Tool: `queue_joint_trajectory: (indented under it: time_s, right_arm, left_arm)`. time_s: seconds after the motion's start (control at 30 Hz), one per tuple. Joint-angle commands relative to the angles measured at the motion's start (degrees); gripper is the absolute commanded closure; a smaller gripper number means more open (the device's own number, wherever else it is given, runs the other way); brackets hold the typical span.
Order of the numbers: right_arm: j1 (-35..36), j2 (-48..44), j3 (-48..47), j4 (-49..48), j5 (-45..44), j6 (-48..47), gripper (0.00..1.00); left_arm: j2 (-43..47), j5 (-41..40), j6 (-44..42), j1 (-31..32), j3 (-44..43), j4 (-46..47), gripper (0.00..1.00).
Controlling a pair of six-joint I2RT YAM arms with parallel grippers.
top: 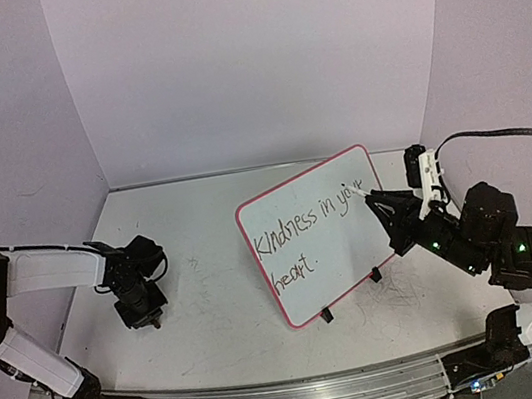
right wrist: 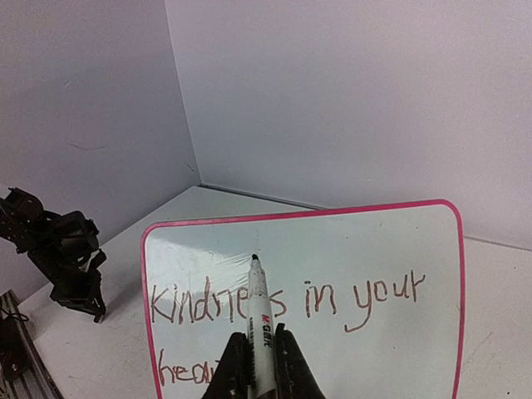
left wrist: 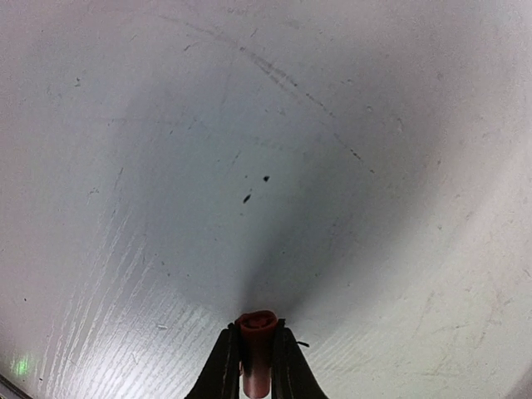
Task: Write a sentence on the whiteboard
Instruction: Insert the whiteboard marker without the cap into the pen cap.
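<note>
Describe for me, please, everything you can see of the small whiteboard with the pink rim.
The whiteboard is a small white rectangle with rounded corners and a thin pink-red rim, glossy like plastic. It stands leaning back on two black clip feet on the scuffed table, right of centre. The sentence handwritten across it in two lines reads "Kindness in your heart." A marker in the right fingers points at it; contact is unclear.
</note>
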State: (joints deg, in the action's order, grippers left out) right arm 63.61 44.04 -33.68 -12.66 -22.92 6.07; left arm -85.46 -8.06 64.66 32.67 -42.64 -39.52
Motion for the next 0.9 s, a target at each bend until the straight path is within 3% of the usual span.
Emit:
queue_joint_trajectory:
  time_s: [0.0, 0.27, 0.43, 0.6, 0.87]
  right_arm:
    - [0.0, 1.3, -3.4, -1.2, 1.4, 2.0, 1.0]
    - [0.0, 7.1, -6.6, -1.8, 4.0, 1.9, 1.0]
    - [0.5, 12.2, -10.8, -3.2, 12.0, 1.0, 1.0]
    - [5.7, 21.8, -16.2, -6.2, 15.4, 2.1, 1.0]
    - [16.2, 42.4, -28.8, -6.8, 11.1, 4.1, 1.0]
  left_arm:
    - [3.7, -0.1, 1.7, -0.2, -0.7, 0.5, 1.0]
    - [7.8, 2.6, 3.1, -0.2, -3.9, 0.5, 1.0]
    - [13.5, 3.6, 5.5, -0.2, -5.1, 0.7, 1.0]
    - [20.0, 5.6, 10.5, -0.2, -1.5, 5.6, 1.0]
    - [28.6, 7.8, 18.9, -0.2, 7.2, 14.2, 1.0]
